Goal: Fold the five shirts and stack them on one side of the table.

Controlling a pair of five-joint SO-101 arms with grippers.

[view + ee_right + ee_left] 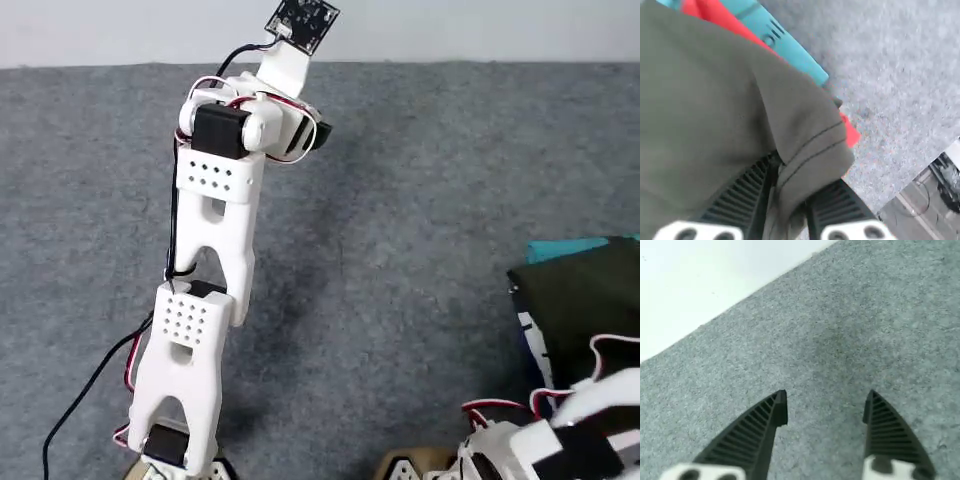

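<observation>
**A:** Where does the job stand?

**B:** Late, I'd judge. The stack (560,290) sits at the edge of the grey surface (400,250) on the right arm's side, with a dark olive shirt (715,100) on top. Under it a teal shirt (775,35) and a red shirt (710,12) peek out. The high view also shows a black-and-white patterned edge (531,335) lower down. I can't count five from here.

**A:** And the right gripper?

**B:** The right gripper (790,192) is closed narrow on a folded edge of the olive shirt. The cloth is pinched between its jaws and drapes over them. It looks like the placing or tidying of the top shirt.

**A:** The other arm?

**B:** The left gripper (827,396) is spread wide and holds nothing. It is over bare surface near the far edge, well apart from the stack.

**A:** So what next?

**B:** Probably let go of that hem and pull back low and straight, so the fold isn't dragged open or the pile pushed askew. The olive corner hangs past the teal and red layers, so a small nudge inward before release might square it. If no shirt is left to fold, that's about the end.
</observation>
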